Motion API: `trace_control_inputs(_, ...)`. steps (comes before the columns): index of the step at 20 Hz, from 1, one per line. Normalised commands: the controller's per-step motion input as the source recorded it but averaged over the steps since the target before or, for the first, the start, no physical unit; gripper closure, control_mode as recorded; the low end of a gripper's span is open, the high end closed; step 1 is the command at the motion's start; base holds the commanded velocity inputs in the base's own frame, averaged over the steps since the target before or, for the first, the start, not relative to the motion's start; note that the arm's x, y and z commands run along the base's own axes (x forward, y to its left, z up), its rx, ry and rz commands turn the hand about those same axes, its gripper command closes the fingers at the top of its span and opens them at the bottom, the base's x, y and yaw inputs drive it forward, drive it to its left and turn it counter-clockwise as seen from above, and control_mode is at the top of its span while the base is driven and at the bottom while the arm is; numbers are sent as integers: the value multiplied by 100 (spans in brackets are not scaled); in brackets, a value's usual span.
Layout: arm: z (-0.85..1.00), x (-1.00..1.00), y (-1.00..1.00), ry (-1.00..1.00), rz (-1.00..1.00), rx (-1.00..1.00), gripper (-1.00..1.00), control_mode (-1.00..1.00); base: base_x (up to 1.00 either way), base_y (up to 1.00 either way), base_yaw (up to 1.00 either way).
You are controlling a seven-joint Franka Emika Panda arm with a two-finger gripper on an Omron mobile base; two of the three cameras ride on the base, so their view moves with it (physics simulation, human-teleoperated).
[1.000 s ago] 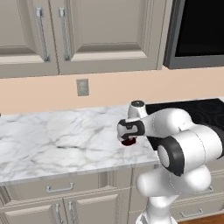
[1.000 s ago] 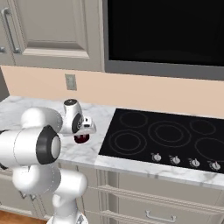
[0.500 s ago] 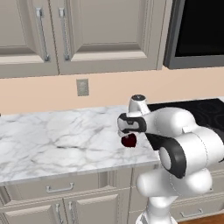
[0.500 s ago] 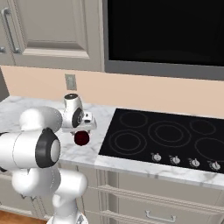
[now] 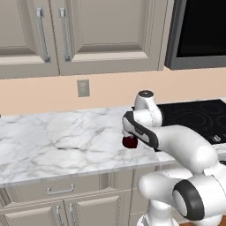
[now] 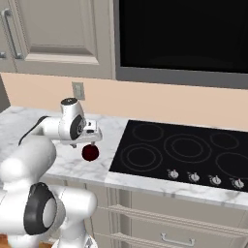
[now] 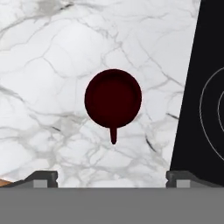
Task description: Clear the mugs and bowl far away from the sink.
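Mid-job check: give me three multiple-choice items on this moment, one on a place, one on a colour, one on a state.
1. Where is the round dark red mug?
A. on the white marble counter, beside the black glass cooktop
B. on a cooktop ring
C. inside a cabinet

2. What colour is the mug's inside?
A. orange-yellow
B. dark red
C. white

3. How is the gripper?
A. shut on the mug
B. shut on nothing
C. open, above the mug

Answers:
1 A: both base views show it on marble next to the cooktop's edge.
2 B: the hand view looks straight down into it.
3 C: the hand view shows the finger tips wide apart, clear of the mug.
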Motion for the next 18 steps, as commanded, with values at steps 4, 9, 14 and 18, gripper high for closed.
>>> trace_control_inputs(4, 56, -72, 0, -7, 0, 0, -100, -100, 0, 0, 0)
trace_control_inputs(9, 78, -67, 0, -5, 0, 0, -100, -100, 0, 0, 0)
trace_control_inputs(14, 79, -70, 0, -3, 0, 0, -100, -100, 0, 0, 0)
trace_control_inputs(18, 42, -54, 0, -1, 0, 0, -100, -100, 0, 0, 0)
